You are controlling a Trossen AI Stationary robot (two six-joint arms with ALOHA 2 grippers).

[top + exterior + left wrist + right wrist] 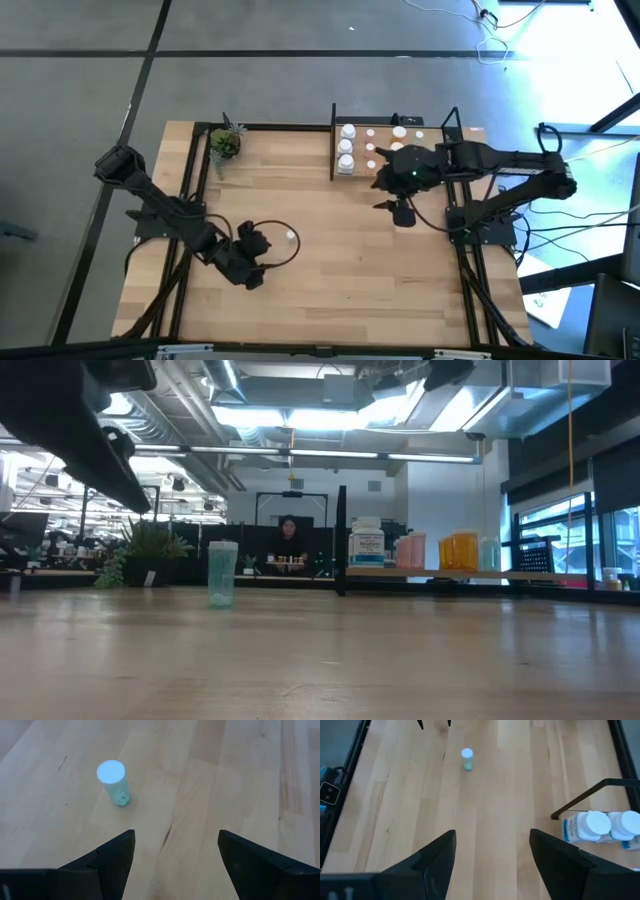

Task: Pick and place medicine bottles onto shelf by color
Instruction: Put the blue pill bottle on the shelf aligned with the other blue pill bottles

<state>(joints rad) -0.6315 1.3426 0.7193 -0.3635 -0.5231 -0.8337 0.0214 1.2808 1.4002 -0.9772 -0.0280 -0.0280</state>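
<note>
**A:** Where's the loose one right now?

**B:** One pale green bottle stands upright on the bare tabletop, white cap up, all on its own. The left gripper hangs just short of it, jaws spread with nothing between them.

**A:** Touching it?

**B:** No, there's clear wood between the fingers and the bottle. From above you see that arm reaching in from the table's left side, the bottle just beyond its tip.

**A:** And the other arm?

**B:** The right gripper hovers over the table beside the shelf, jaws wide and empty too. Its own camera catches the green bottle well off across the wood.

**A:** What's on the shelf?

**B:** A row of bottles: a white labelled bottle at the near end by the black post, then a pinkish pair, then orange bottles (a paler one past those, colour hard to call). From overhead, white caps cluster at the shelf's left end.

**A:** Anything else?

**B:** A potted plant at the table's far left corner, well apart from everything.
</note>
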